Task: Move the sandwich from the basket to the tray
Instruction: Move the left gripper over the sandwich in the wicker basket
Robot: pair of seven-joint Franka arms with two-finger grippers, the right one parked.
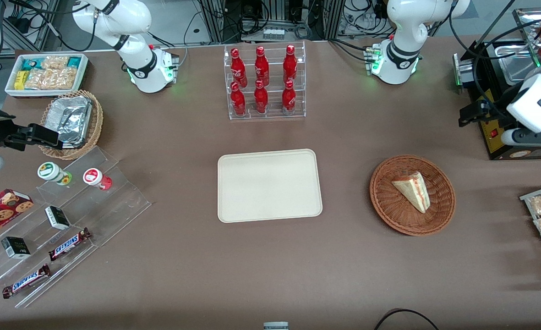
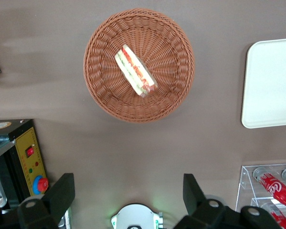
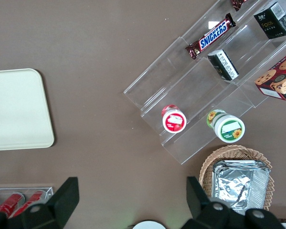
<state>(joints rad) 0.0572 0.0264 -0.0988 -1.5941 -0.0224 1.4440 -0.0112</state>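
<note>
Left gripper [image 2: 128, 198], fingers spread apart and holding nothing, hovers high above the table; sandwich [image 2: 135, 71] lies in the basket [image 2: 104, 98] below it, tray [image 2: 271, 83] nearby

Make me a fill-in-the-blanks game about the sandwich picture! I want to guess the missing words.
1. The sandwich lies in the round ____.
2. The cream tray has ____ on it.
3. The rack holds ____ red bottles.
4. The gripper, raised above the table, has its fingers ____.

Missing words: basket; nothing; six; open
</note>
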